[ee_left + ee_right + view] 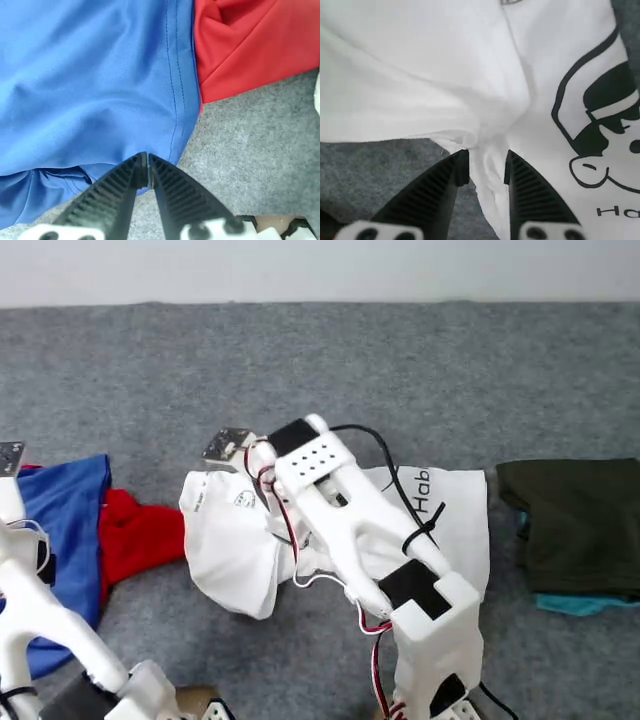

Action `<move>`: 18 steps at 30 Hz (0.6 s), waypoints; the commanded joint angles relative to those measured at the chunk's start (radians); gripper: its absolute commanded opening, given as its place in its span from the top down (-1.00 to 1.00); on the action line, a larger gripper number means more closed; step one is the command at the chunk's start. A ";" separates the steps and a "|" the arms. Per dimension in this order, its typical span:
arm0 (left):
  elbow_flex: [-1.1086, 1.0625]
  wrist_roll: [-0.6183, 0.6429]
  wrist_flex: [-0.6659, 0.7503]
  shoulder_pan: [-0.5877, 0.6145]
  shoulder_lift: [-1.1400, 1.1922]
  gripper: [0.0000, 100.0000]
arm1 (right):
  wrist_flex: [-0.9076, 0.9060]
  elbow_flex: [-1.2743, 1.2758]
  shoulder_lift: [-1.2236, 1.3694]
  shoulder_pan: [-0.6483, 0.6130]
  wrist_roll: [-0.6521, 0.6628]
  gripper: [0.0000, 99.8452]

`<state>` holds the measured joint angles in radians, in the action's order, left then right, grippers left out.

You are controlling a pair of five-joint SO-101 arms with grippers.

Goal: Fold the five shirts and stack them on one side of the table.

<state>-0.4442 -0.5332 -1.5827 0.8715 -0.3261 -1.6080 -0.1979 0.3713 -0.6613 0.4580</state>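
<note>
Lots of bare grey table (400, 370) behind the white shirt (235, 540), little room at its sides.
Behind the white shirt the grey table is wide and bare. The right arm (350, 510) lies across the white shirt. Right against one side is the red shirt (140, 535), then the blue shirt (65, 505) with the left arm (40, 610) over it. On the other side, past a thin bare strip, sits the dark green shirt (575, 520) on a teal shirt (580, 605).

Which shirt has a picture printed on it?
The white shirt in the middle, with black print; the blue, red and dark green shirts look plain.
</note>
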 commanded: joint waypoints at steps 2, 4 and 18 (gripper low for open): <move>0.002 -0.009 0.012 -0.003 -0.034 0.97 | -0.117 -0.077 -0.013 0.008 -0.005 0.71; 0.001 -0.009 0.008 -0.005 -0.040 0.97 | -0.145 -0.074 -0.028 0.008 -0.005 0.71; -0.251 0.249 0.109 -0.325 -0.474 0.97 | -0.180 -0.011 -0.292 0.062 -0.014 0.71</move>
<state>-0.6483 -0.3598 -1.5397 0.6506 -0.6022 -1.7507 -0.2179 0.1672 -0.6291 0.4549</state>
